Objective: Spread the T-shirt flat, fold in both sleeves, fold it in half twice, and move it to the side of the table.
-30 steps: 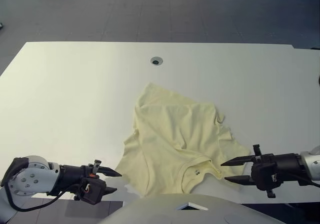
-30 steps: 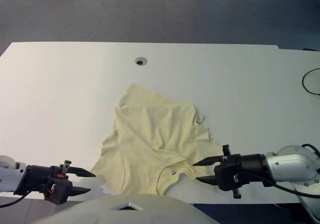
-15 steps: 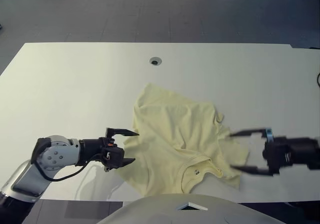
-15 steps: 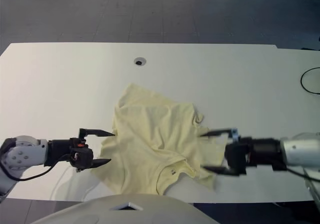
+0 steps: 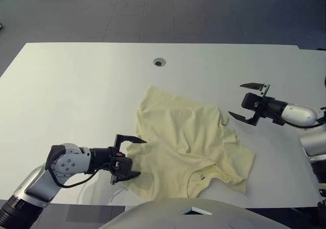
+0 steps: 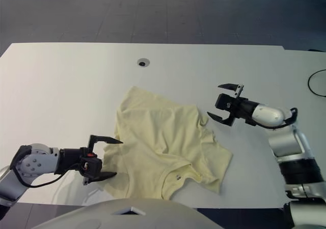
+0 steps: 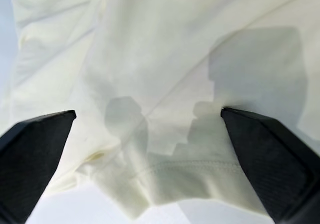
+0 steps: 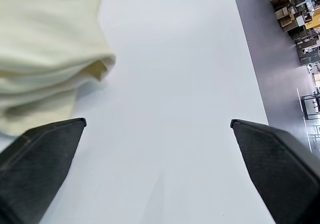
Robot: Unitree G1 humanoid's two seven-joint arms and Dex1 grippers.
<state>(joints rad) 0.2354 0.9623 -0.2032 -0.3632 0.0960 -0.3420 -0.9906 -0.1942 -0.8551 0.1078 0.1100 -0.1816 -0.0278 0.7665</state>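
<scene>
Left eye view showed the left end effector (image 5: 141, 157) released, its fingers spread wide at the T-shirt's (image 5: 183, 147) left edge. The yellow T-shirt lay crumpled on the white worktop (image 5: 76, 76). Right of the T-shirt, the right end effector (image 5: 237, 99) hovered released, just beside the cloth.

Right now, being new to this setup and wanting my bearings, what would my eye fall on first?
A crumpled pale yellow fabric T-shirt lies near the front middle of the wide white table. The left black two-fingered hand sits open at the shirt's left edge, and the right hand hovers open just off its right side, apart from the cloth.
</scene>
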